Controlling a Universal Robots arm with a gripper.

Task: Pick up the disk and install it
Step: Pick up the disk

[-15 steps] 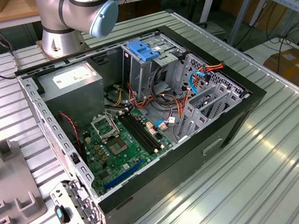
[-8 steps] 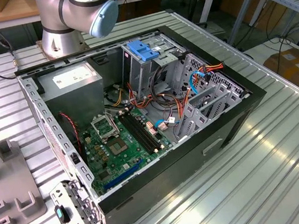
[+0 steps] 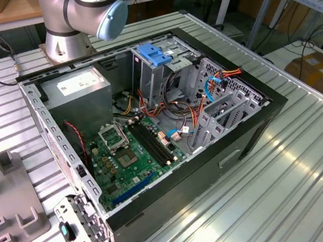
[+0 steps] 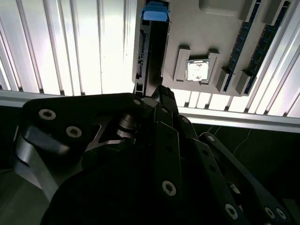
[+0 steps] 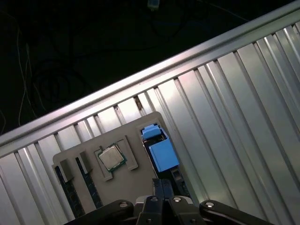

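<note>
The exterior view looks down on the open case (image 3: pixel 178 194); both wrist views, closer, share the holder (image 4: pixel 187 28).

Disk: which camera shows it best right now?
The first wrist view: the disk shows its blue carrier face, standing in the grey holder beside the chip. The second wrist view gives it edge-on, dark with a blue end tab. The exterior view catches part of the holder.

An open computer case (image 3: pixel 216 167) lies on the ribbed counter (image 3: pixel 293 199), green motherboard (image 3: pixel 132 161) and grey power supply (image 3: pixel 79 90) exposed. In both wrist views a grey holder (image 5: pixel 117 133) carries a processor chip (image 5: pixel 111 158) and memory sticks (image 5: pixel 70 187).
</note>
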